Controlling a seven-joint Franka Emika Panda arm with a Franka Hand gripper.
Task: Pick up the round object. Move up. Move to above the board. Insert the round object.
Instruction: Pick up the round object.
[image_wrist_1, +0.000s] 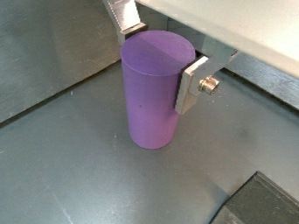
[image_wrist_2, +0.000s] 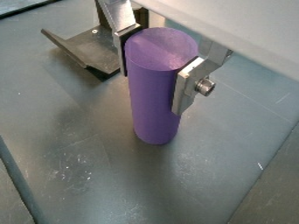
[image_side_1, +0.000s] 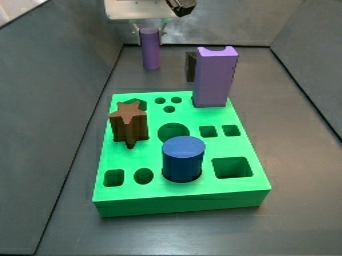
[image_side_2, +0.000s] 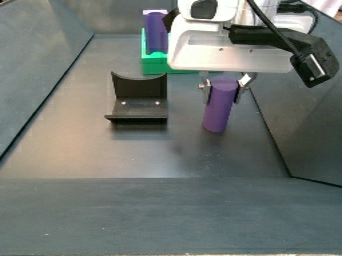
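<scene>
In both wrist views the hand (image_wrist_1: 160, 52) is seen straddling the top of the round object (image_wrist_1: 152, 92), finger plates flanking it, seemingly touching; a firm clamp cannot be confirmed. The grip should be squared and closed fully before lifting straight up. The cylinder is plain, smooth, light purple, upright on the floor.

In a side view it stands under the hand, well behind the board (image_side_1: 227, 150).

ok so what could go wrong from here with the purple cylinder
The gripper grips only the top of the upright round object, so it might tilt when lifted. On the board, a blue cylinder, brown piece and purple block stand up and could be knocked.
</scene>
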